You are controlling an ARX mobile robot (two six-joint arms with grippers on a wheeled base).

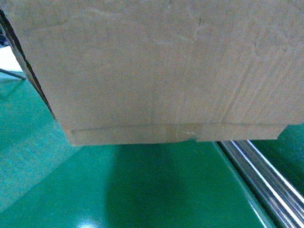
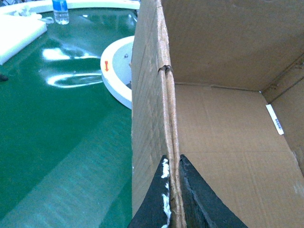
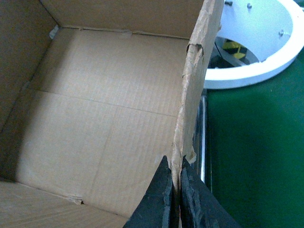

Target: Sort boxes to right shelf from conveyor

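A large brown cardboard box (image 1: 156, 66) fills the upper head view, lifted above the green conveyor (image 1: 142, 190), its taped bottom seam showing. Its inside is empty in both wrist views. My left gripper (image 2: 173, 164) is shut on the box's left wall (image 2: 156, 109), one finger inside and one outside. My right gripper (image 3: 176, 164) is shut on the ragged top edge of the box's right wall (image 3: 192, 95). The grippers themselves are hidden behind the box in the head view. The right shelf is out of view.
A shiny steel side rail (image 1: 266, 180) runs along the belt's right edge. A white round rim (image 2: 116, 71) sits on the belt left of the box, and a white ring (image 3: 256, 47) to its right. A water bottle (image 2: 61, 12) and white foam (image 2: 19, 35) lie far left.
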